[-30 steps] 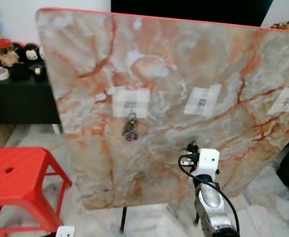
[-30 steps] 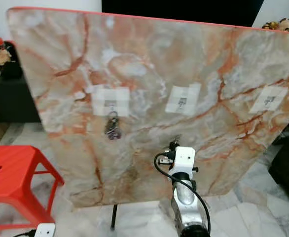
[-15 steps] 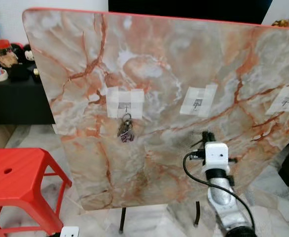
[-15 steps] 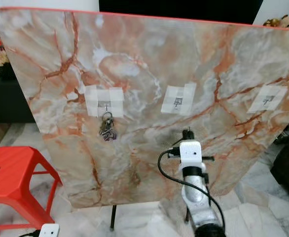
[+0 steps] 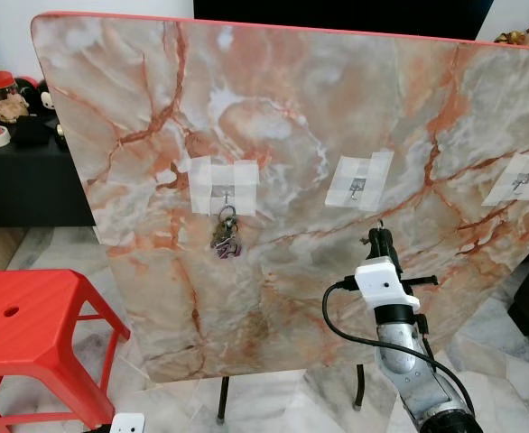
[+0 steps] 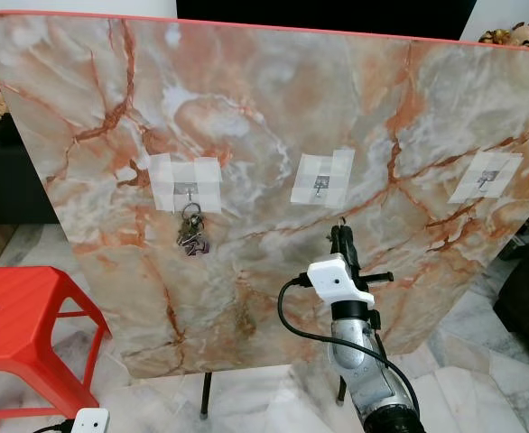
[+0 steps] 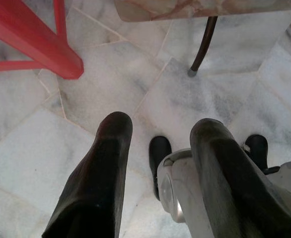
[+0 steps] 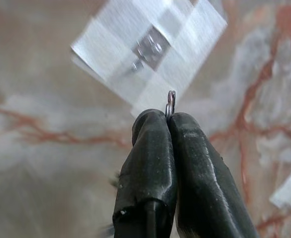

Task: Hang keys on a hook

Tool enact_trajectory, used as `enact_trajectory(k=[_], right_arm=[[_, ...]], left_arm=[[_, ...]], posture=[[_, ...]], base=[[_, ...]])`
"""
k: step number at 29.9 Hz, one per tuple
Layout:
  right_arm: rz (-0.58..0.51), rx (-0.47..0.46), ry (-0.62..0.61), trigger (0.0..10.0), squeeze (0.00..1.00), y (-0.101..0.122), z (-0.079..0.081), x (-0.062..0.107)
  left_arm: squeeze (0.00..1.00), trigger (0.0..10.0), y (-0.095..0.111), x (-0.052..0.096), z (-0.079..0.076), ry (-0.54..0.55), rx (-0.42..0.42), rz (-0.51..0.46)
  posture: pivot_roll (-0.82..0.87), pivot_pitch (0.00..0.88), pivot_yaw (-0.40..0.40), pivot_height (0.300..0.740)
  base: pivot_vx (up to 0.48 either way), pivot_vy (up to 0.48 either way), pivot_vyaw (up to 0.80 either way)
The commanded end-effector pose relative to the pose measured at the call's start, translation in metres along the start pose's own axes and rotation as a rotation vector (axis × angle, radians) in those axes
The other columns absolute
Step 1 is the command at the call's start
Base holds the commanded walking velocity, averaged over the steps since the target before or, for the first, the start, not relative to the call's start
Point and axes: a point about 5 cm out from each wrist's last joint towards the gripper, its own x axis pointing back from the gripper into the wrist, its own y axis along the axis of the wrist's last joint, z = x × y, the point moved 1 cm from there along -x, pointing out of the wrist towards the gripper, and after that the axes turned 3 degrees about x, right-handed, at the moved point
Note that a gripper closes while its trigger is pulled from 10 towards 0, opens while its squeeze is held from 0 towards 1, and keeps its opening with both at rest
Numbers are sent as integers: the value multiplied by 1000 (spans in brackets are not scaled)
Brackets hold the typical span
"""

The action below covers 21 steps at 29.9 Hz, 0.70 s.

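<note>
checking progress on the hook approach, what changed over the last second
The right tool, shut on a small metal key ring, rose up the marbled board and moved to the robot's right, ending just below the middle taped hook. The board also shifted a little. The bunch of keys on the left taped hook hangs as before, and the left tool stays open over the floor.

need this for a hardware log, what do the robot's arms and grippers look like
The right arm is rounded silver metal with a white boxy block at the wrist and a black cable looping beside it. The right gripper and left gripper each have two long, smooth, rounded black fingers.
</note>
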Motion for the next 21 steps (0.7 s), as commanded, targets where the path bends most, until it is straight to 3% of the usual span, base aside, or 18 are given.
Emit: enact_trajectory(k=[1, 21], right_arm=[[0, 15, 1, 10000, 0, -1, -3, -4], [-19, 56, 14, 10000, 0, 11, 0, -37]], left_arm=[[0, 10000, -2, 0, -2, -8, -5, 14], [0, 10000, 1, -1, -4, -11, -3, -2]], posture=[[57, 0, -122, 740], [63, 0, -121, 740]], base=[[0, 0, 0], [0, 0, 0]])
